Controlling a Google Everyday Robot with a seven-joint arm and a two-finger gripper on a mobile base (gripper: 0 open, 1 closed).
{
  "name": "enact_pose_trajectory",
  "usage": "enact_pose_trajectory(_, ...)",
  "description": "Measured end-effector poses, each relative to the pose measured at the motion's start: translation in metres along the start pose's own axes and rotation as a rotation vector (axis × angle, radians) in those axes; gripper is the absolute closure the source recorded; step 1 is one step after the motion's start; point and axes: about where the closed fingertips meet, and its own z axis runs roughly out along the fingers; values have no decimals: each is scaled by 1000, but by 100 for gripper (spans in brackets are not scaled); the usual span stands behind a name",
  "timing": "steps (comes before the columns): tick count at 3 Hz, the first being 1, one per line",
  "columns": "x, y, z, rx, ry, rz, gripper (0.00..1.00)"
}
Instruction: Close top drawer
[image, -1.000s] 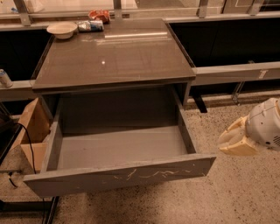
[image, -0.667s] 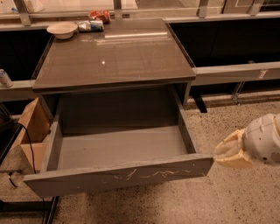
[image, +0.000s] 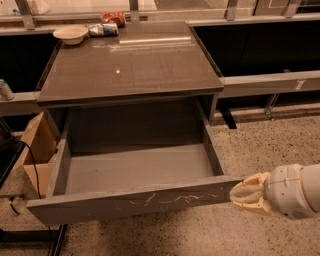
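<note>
One top drawer (image: 131, 203) stands pulled fully out from under the grey bench (image: 130, 67), its front panel marked with pale whitish scratches near the middle. The single tool (image: 239, 193) sits low at the right, at the drawer front's right end; it is pressed together. On the bench's far edge are one pale bowl (image: 70, 34) and one red packet (image: 113, 18), and one cardboard box (image: 37, 145) stands left of the drawer.

The top drawer (image: 125, 202) juts out below the counter (image: 130, 65), with the pincer (image: 239, 192) at its front's right end. A bowl (image: 70, 34) sits back-left on the counter.
</note>
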Motion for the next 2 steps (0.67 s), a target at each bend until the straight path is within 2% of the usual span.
enact_pose_trajectory(2, 0, -3, 3, 25, 16, -35, 100)
